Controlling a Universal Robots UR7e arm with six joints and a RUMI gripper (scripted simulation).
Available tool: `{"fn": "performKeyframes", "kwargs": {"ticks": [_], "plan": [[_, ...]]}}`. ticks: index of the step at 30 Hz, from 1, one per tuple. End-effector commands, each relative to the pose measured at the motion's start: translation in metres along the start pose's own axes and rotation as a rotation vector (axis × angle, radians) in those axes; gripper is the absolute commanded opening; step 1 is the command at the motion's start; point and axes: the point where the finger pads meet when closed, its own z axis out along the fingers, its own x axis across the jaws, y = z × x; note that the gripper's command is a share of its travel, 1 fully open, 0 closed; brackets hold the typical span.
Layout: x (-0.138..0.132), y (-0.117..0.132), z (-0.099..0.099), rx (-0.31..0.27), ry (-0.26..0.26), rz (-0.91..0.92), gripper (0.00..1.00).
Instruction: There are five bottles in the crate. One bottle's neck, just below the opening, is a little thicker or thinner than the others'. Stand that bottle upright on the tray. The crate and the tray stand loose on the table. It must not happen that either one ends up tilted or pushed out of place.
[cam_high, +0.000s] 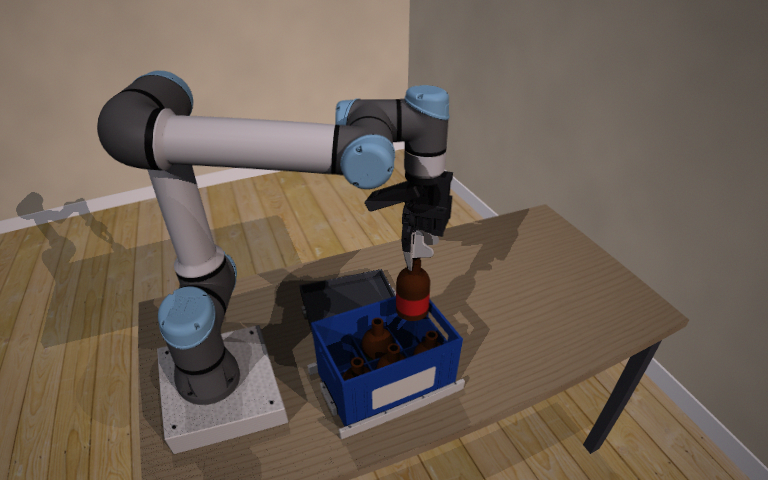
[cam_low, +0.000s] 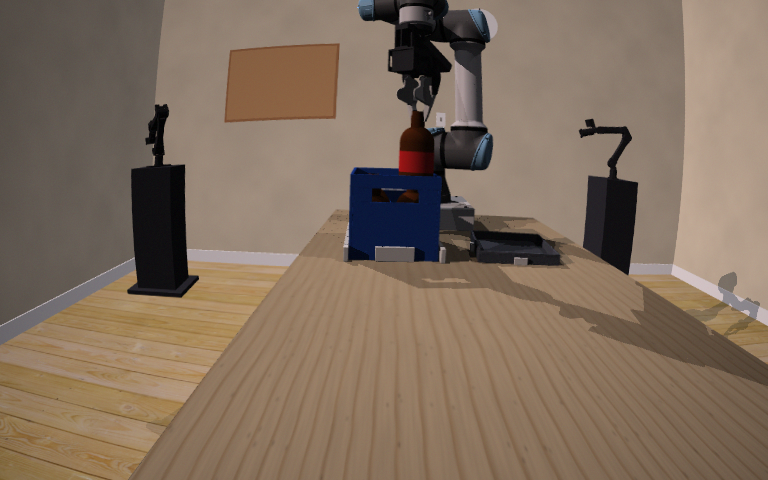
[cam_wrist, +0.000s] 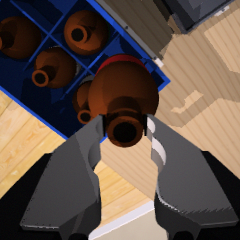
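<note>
My claw (cam_high: 416, 261) (cam_low: 419, 112) (cam_wrist: 124, 115) clamping a brown bottle (cam_high: 412, 294) (cam_low: 416, 144) (cam_wrist: 124, 90) by its neck — upright, red-banded, hanging over the blue crate (cam_high: 402, 390) (cam_low: 394, 226) (cam_wrist: 162, 81), four others standing inside, the dark tray (cam_high: 386, 280) (cam_low: 515, 257) (cam_wrist: 192, 25) lying beside it on the table (cam_high: 566, 283) (cam_low: 396, 362) (cam_wrist: 220, 85).

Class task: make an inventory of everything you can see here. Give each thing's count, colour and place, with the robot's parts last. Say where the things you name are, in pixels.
held bottle (cam_high: 412, 285) (cam_low: 416, 147) (cam_wrist: 124, 92): 1, brown, red band, above crate
other bottles: 4, brown, in crate
crate (cam_high: 396, 390) (cam_low: 394, 229): 1, blue, on table
tray (cam_high: 346, 294) (cam_low: 515, 257): 1, dark, beside crate
table (cam_high: 566, 283) (cam_low: 396, 362): 1, brown, under crate
board (cam_low: 282, 82): 1, orange-brown, on wall
pedestals: 2, black, flanking table, each bearing a small black arm
robot arm (cam_high: 249, 144) (cam_low: 468, 84): 1, grey, white and blue, on pale base
fingers: 2, grey, shut on held bottle's neck
</note>
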Motion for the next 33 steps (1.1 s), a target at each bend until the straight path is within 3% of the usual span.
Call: {"fn": "performKeyframes", "kwargs": {"ticks": [1, 33], "plan": [[0.0001, 0.0003, -0.0030, -0.001, 0.001, 0.000, 0.00], [0.0001, 0.0003, -0.0099, -0.001, 0.001, 0.000, 0.00]]}}
